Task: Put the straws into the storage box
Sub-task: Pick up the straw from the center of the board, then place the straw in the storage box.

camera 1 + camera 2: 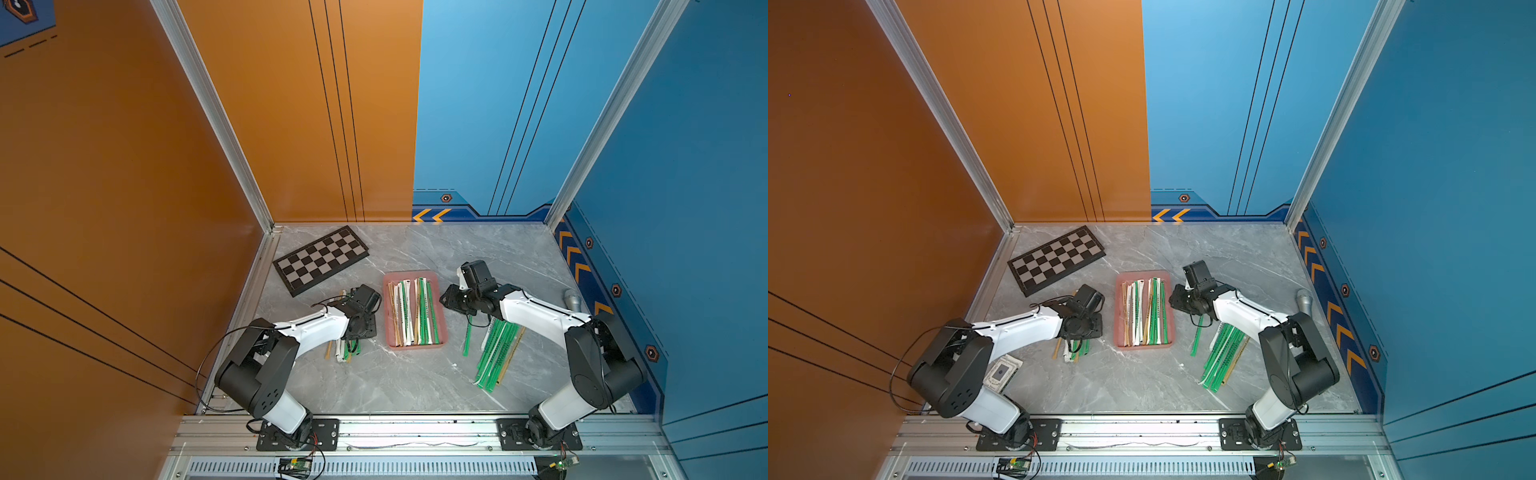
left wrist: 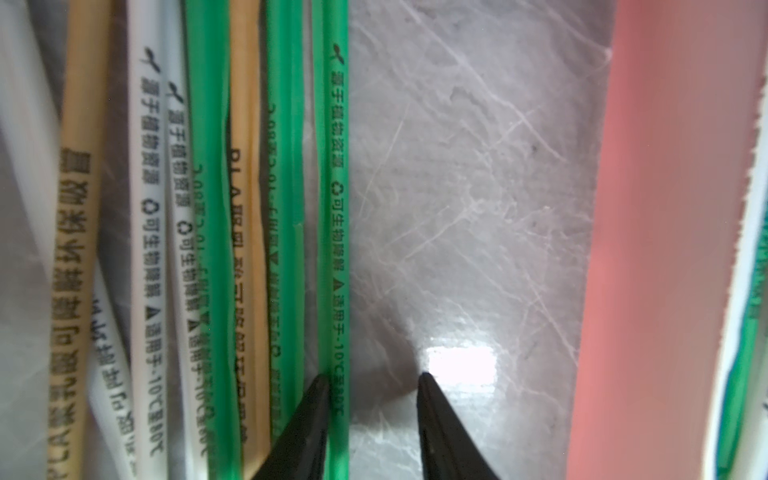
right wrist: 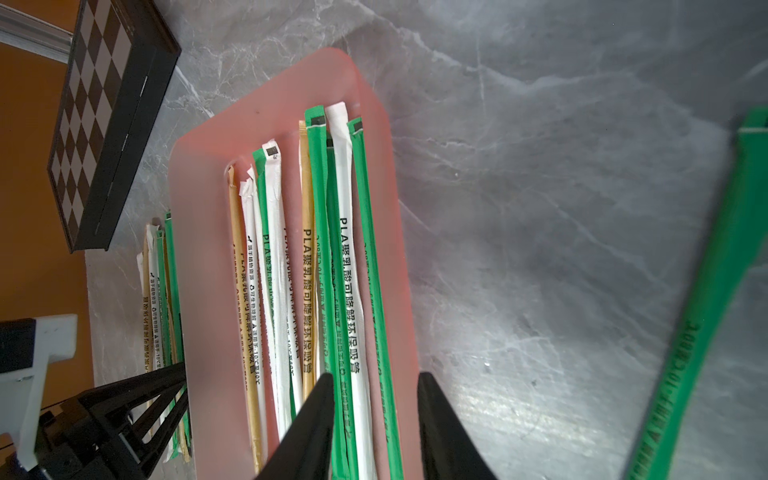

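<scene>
Grey marbled stone, veined in white, is the tabletop (image 1: 395, 382) I work over. It is closed in by an orange wall (image 1: 124, 166) on my left and blue walls (image 1: 478, 104) ahead and on my right, with an aluminium rail (image 1: 415, 432) under my bases. My left gripper (image 2: 372, 376) hangs low over the stone, jaws narrowly apart. One green straw (image 2: 334, 249) lies in that gap, against one finger and not pinched. A loose bunch (image 2: 153, 249) of white, tan and green straws lies just outside that finger, and the pink storage box (image 2: 644, 249) runs just past the other finger. My right gripper (image 3: 374, 374) stands over the box's opposite long rim, jaws likewise narrowly apart and gripping nothing. The straws in the box (image 3: 345, 270) lie lengthwise below it. A single green straw (image 1: 467, 336) shows under that wrist; whether it lies flat or hangs I cannot tell. A green pile (image 1: 496, 353) lies behind, toward my right base. A chequered board (image 1: 320, 259) sits beyond my left gripper, and a metal cylinder (image 1: 572, 298) lies well off by the right wall.
</scene>
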You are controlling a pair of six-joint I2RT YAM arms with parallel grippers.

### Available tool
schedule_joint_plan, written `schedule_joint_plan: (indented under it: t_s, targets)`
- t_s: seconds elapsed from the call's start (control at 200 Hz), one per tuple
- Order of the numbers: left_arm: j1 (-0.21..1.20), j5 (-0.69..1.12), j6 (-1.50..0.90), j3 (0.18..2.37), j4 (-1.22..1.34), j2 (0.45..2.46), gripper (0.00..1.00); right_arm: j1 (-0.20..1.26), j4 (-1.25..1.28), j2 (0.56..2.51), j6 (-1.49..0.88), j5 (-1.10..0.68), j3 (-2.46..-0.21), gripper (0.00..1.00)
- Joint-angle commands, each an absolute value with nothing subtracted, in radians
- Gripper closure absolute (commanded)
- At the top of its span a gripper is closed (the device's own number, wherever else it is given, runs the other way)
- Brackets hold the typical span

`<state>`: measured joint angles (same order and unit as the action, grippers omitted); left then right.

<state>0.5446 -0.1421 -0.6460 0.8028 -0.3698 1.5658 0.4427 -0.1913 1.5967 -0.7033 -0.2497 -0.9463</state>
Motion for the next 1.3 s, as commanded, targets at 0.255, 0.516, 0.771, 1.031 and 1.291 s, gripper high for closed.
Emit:
schedule_joint_plan:
  t_s: [0.255,0.516,0.771,1.031,1.291]
  targets:
    - [0.561,-0.149,-0.641,0.809,-0.399,1.605,0.91,0.4,-0.22,1.53,-0.69,-0.249,-0.902,0.63]
    - [0.583,-0.142,-0.638,0.835,-0.399,1.545,0.92,0.35,-0.233,1.486,-0.683,-0.24,-0.855,0.63]
    - [0.616,-0.125,-0.652,0.892,-0.399,1.451,0.92,0.287,-0.389,1.463,-0.636,-0.113,-0.843,0.64]
    - [0.669,-0.092,-0.68,0.958,-0.372,1.422,0.91,0.297,-0.433,1.522,-0.632,-0.069,-0.841,0.64]
    - [0.711,0.002,-0.74,0.963,-0.257,1.515,0.91,0.338,-0.44,1.573,-0.646,-0.033,-0.86,0.64]
